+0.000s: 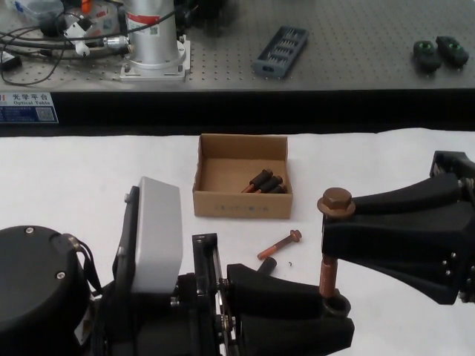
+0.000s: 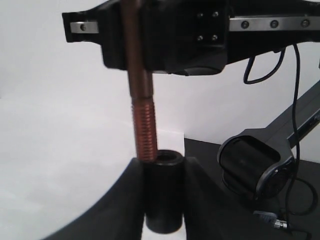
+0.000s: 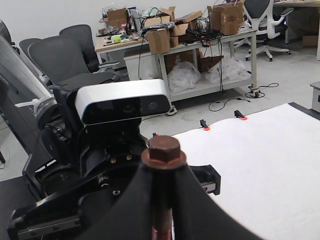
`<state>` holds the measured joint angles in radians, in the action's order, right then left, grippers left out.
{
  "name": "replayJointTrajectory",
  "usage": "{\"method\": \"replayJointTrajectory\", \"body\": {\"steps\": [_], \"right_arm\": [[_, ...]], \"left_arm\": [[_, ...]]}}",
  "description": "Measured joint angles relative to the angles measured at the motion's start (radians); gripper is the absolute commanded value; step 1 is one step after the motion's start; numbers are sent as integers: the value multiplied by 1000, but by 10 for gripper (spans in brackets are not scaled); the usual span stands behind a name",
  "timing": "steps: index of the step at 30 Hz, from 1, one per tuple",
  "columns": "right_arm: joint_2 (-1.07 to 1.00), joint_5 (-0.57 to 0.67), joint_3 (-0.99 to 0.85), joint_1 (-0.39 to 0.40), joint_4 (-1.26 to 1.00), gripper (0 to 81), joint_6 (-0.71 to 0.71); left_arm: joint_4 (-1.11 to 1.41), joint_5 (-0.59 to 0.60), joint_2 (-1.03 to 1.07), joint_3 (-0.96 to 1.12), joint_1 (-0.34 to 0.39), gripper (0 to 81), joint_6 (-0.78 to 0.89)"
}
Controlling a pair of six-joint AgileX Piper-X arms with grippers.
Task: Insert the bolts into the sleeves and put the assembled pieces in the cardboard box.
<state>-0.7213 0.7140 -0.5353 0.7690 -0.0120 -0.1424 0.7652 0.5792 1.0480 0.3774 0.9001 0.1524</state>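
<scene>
Bolts already seated in sleeves, three assembled pieces [image 1: 266, 182] as far as I can tell, are lying inside the cardboard box [image 1: 243, 204], bunched toward its right wall. That part of the job is looking done.

Just in front of the box's right front corner, a loose copper bolt [image 1: 280, 245] is lying flat on the white sheet [image 1: 89, 170], probably waiting its turn. A small dark piece [image 1: 267, 264] is poking out beside it, perhaps another sleeve, but the left arm is hiding most of it.

Nearer the arms than the box, and past its right corner, the left gripper [image 2: 162, 212] is pinching a black sleeve [image 2: 162, 185] between its fingers. It is keeping the sleeve upright with the bore facing up, which is giving the bolt an open mouth to drop into.

Directly above the sleeve, the right gripper [image 1: 334, 236] is clamping a second copper bolt [image 2: 142, 120] by the smooth shank just under the hexagonal head. The thread is hanging free below the fingers, so nothing is blocking its entry.

The threaded tip is touching the sleeve's rim, apparently toward one edge of the bore, and I cannot tell whether it is entering yet. In my judgement the insertion is only beginning, and a slight sideways correction may be needed before lowering.
</scene>
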Motion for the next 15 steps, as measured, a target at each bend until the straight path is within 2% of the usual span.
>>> {"method": "replayJointTrajectory", "body": {"steps": [15], "right_arm": [[0,-15,0,0,12,29,0]], "left_arm": [[0,-51,0,0,0,79,0]]}}
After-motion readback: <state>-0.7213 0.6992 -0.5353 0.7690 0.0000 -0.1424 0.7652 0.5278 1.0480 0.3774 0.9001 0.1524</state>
